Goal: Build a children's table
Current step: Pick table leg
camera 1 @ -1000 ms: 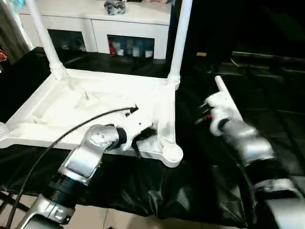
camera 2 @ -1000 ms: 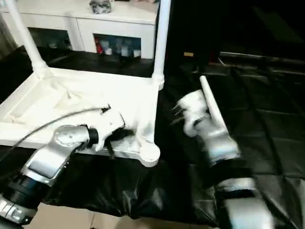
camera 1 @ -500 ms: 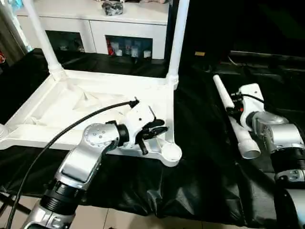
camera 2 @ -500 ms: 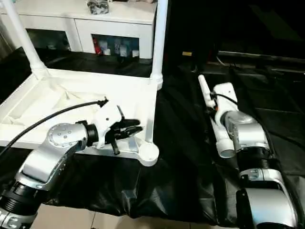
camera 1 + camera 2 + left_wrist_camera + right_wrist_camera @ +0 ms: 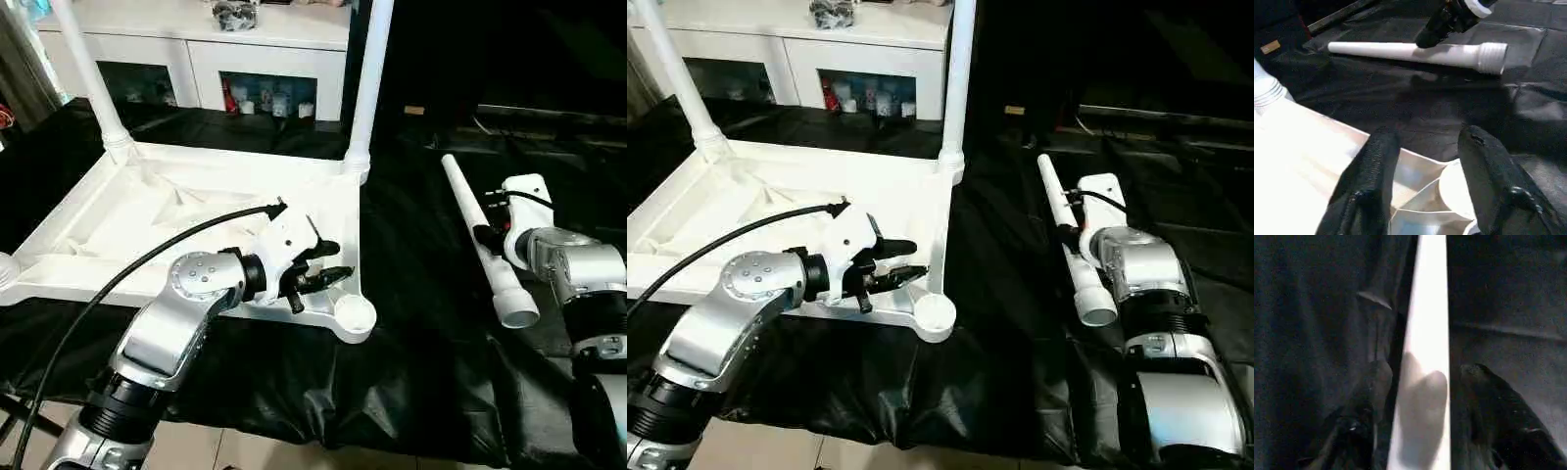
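Tabletop (image 5: pixel 196 211) lies ribs-up so sockets take legs; left gripper (image 5: pixel 1425 161) jaws spread beside its empty corner socket (image 5: pixel 355 315); right gripper (image 5: pixel 1418 396) jaws spread astride loose leg (image 5: pixel 480 235), probably not gripping

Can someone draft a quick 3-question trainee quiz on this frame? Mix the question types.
1. True or false: four legs stand screwed into the tabletop.
2. Where does the loose leg lie? A) across the tabletop B) on the black cloth at the robot's right C) on the white cabinet
3. Fill in: the right gripper is placed over the loose ___, with one finger on either side.

Key
1. False: two upright legs are seen at the far corners, and the near-right socket, by the left gripper, is empty.
2. B
3. leg; the fingers stand apart from it.
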You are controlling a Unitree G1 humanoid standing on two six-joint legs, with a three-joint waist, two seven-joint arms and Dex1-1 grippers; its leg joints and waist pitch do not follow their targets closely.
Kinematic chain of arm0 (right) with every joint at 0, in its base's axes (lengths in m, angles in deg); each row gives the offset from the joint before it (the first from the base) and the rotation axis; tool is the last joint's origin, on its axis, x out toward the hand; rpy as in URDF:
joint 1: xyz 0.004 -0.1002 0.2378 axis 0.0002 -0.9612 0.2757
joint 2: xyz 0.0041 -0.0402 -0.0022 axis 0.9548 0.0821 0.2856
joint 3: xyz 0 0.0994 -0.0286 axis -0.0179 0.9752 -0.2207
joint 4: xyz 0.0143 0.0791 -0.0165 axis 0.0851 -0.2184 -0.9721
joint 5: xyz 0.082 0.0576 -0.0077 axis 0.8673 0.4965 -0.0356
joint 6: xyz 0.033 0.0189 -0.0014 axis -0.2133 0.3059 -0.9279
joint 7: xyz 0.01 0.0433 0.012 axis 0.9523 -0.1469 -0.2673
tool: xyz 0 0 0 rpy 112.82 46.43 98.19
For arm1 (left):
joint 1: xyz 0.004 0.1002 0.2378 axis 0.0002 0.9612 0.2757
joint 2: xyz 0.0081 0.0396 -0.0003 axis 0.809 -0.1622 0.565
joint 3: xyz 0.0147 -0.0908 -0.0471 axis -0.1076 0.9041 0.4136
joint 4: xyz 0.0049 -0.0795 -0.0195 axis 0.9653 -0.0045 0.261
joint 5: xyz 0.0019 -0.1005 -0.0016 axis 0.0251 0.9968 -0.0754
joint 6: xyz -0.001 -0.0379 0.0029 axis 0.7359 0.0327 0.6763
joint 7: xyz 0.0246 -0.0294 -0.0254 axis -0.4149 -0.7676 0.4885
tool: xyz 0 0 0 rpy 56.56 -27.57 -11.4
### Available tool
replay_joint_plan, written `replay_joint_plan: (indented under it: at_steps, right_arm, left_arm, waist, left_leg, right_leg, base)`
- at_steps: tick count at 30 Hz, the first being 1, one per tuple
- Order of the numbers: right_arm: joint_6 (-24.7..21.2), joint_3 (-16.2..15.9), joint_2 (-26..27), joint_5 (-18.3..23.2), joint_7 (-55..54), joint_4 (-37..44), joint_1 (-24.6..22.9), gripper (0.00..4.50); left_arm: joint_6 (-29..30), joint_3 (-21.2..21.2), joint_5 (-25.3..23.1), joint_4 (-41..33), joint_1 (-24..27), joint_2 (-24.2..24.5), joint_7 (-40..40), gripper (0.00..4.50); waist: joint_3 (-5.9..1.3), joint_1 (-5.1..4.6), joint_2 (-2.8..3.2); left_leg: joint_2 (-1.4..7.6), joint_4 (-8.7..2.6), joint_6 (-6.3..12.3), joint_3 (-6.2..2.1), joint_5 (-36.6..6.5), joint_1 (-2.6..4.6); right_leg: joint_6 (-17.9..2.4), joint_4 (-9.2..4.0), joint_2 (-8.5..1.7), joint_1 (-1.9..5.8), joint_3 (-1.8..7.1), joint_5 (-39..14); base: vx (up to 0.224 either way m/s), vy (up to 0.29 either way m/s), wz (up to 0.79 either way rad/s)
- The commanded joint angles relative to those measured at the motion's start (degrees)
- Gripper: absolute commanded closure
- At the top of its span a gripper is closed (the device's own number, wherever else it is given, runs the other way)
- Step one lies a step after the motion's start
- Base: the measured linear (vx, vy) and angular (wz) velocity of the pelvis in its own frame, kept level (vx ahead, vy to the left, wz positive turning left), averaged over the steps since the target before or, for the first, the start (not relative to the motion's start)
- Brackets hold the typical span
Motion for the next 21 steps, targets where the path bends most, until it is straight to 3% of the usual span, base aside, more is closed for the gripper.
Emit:
replay_joint_plan:
  at_steps: [1,9,15,21]
  right_arm:
    - [-3.13,-0.54,-1.04,-0.66,1.12,-2.01,1.06,1.71]
    - [-6.91,-0.49,-1.45,0.46,4.22,-8.51,2.02,1.71]
    - [-6.95,-0.54,-1.82,0.39,5.03,-10.50,1.87,2.34]
    - [-5.84,0.39,-2.10,0.62,4.34,-12.42,2.73,2.59]
  left_arm:
    - [0.22,-0.44,-0.27,-1.17,0.26,1.01,-0.31,1.85]
    - [2.16,-0.75,1.56,-2.98,0.29,2.02,-2.07,1.85]
    - [4.43,-0.82,3.96,-4.85,0.59,3.66,-4.67,1.81]
    - [4.96,-0.37,4.62,-4.99,0.31,4.35,-5.18,1.81]
  waist:
    - [-3.98,0.03,-0.60]
    - [-4.11,0.15,-0.62]
    - [-4.01,0.31,-0.58]
    - [-3.96,0.22,-0.54]
  left_leg:
    - [1.67,-3.23,0.99,-0.84,-11.42,0.58]
    - [1.83,-3.15,0.74,-0.87,-10.70,0.53]
    - [1.88,-3.14,0.54,-0.85,-11.10,0.61]
    - [1.83,-3.12,0.16,-0.85,-11.88,0.63]
  right_leg:
    - [-9.76,-4.27,-3.45,2.96,2.78,-18.87]
    - [-10.54,-3.95,-3.63,3.05,2.78,-17.77]
    - [-10.44,-4.00,-3.61,2.92,2.75,-18.84]
    - [-10.48,-4.11,-3.61,2.86,2.71,-19.51]
  base:
    - [0.000,0.000,0.00]
    - [0.000,0.000,0.00]
    - [0.000,0.000,0.00]
    - [0.000,0.000,0.00]
